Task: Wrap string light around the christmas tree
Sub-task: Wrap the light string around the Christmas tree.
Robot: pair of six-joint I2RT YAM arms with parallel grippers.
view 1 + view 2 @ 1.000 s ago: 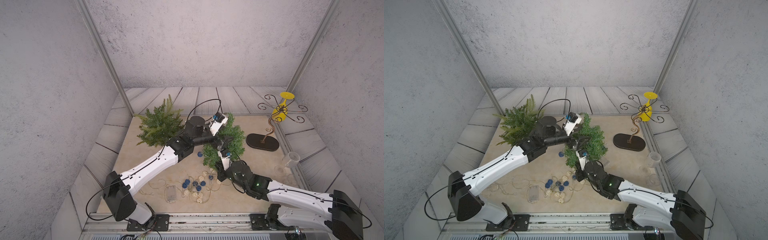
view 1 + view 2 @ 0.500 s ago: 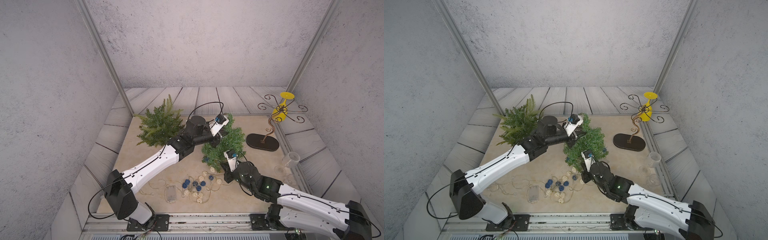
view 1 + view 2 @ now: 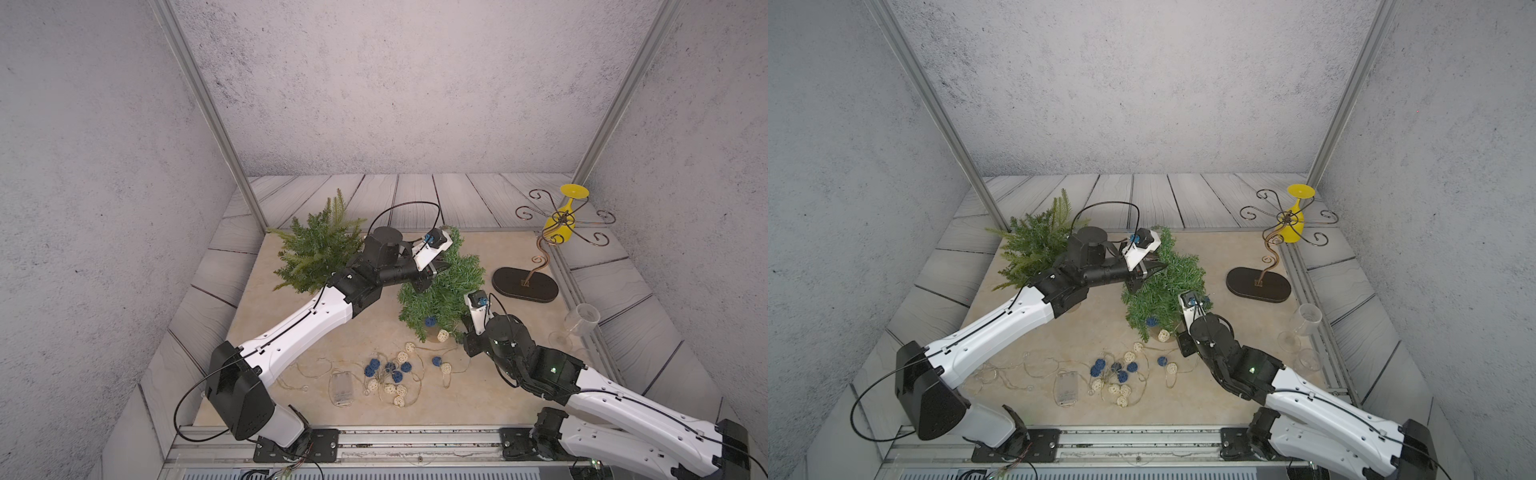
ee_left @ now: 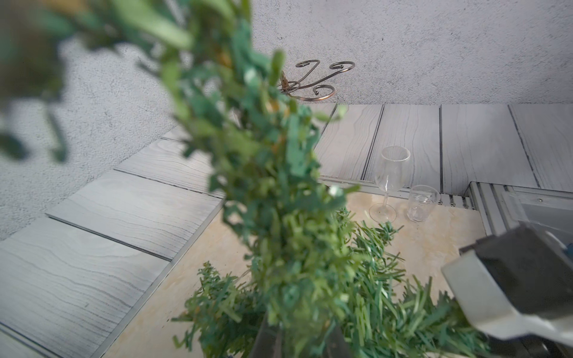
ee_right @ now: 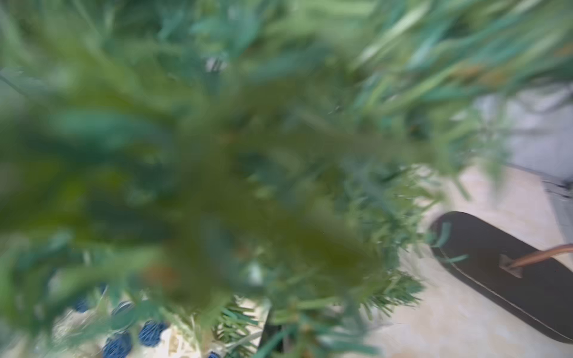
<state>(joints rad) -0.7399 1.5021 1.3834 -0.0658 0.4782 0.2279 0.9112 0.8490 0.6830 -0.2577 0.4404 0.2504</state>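
Left gripper (image 3: 434, 273) grasps the tree (image 3: 457, 284) near its top, probably steadying it; right gripper (image 3: 462, 331) is clenched at its near side, hold unseen.

Your two top views sit high above the front edge of the bench (image 3: 478, 399), side by side. Both tilt down toward the back wall (image 3: 395, 104), far enough off to take in the whole bench, and they share almost everything. Your left wrist camera is close against the tree (image 4: 288, 248), looking past it toward the bench's right edge. It shares the glasses (image 4: 391, 173) and the stand (image 4: 313, 83) with both top views. Your right wrist camera is pushed so near the tree that the foliage blurs. It looks down through the branches toward the back left, sharing the stand's dark base (image 5: 511, 279) with both top views.
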